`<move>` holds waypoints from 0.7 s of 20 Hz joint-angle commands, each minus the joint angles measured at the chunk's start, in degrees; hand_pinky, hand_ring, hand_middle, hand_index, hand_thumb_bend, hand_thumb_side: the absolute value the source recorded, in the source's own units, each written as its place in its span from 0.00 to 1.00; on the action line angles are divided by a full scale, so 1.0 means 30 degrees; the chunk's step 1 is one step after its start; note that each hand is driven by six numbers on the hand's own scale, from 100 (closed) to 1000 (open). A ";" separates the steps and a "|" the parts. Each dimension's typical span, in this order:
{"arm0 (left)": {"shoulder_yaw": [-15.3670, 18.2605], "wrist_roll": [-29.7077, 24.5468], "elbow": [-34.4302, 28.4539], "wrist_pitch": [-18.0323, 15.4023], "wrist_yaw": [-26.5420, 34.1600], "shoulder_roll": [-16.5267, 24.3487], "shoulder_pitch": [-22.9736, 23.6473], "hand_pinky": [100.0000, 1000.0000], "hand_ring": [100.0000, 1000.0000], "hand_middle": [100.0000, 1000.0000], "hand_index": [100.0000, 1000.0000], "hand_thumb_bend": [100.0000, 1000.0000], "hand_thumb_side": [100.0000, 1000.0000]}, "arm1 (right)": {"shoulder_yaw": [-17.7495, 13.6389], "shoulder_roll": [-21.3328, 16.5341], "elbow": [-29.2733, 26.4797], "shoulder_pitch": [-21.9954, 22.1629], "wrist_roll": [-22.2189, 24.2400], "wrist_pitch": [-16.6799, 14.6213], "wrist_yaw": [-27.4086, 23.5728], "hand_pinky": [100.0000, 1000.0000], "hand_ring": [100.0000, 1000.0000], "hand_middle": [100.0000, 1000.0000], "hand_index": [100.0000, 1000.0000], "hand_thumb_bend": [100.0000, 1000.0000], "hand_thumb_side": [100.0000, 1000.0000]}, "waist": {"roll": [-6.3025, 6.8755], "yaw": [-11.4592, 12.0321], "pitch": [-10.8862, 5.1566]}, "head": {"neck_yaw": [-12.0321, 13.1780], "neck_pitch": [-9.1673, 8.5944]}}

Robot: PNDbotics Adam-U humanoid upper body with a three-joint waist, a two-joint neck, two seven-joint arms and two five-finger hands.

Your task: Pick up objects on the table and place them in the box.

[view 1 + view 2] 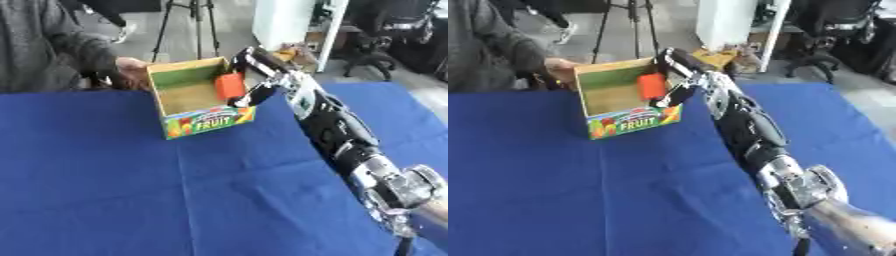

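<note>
An orange block (pixel 230 86) is held by curled right hand (pixel 252 95) fingers over the box (pixel 210 121).

R arm extended diagonally from lower-right corner toward upper centre; wrist about straight. R hand (pixel 249 92) is seen w/ fingers curled, thumb lowered. L hand not shown.

Even, diffuse daylight-like lighting, moderately bright; no harsh glare. Blue surface (pixel 131 190) evenly lit, faint crease shading only. Soft shadow inside box (pixel 188 95). Whole picture soft, slightly blurred; box lettering smeared. Silver arm joint (pixel 402 187) at lower right out of focus, with dull highlights. Background dimmer at upper right.
</note>
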 commanded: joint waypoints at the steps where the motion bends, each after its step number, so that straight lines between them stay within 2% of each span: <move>1: -0.0025 -0.0042 -0.0289 -0.0043 -0.0068 0.0304 -0.0137 0.32 0.80 0.24 0.42 0.38 0.80 | -0.0043 -0.0782 -0.0269 -0.0487 0.0027 -0.0033 -0.0162 0.56 0.40 0.31 0.15 0.00 0.00 | 0.0091 -0.0021 -0.0352 | -0.0105 -0.0063; 14: -0.0009 -0.0068 -0.0248 -0.0051 -0.0037 0.0241 -0.0070 0.32 0.80 0.24 0.42 0.38 0.80 | -0.0089 -0.0656 -0.0077 -0.0412 0.0199 0.0046 -0.0170 0.57 0.41 0.28 0.15 0.00 0.00 | 0.0180 -0.0132 -0.0353 | -0.0166 -0.0398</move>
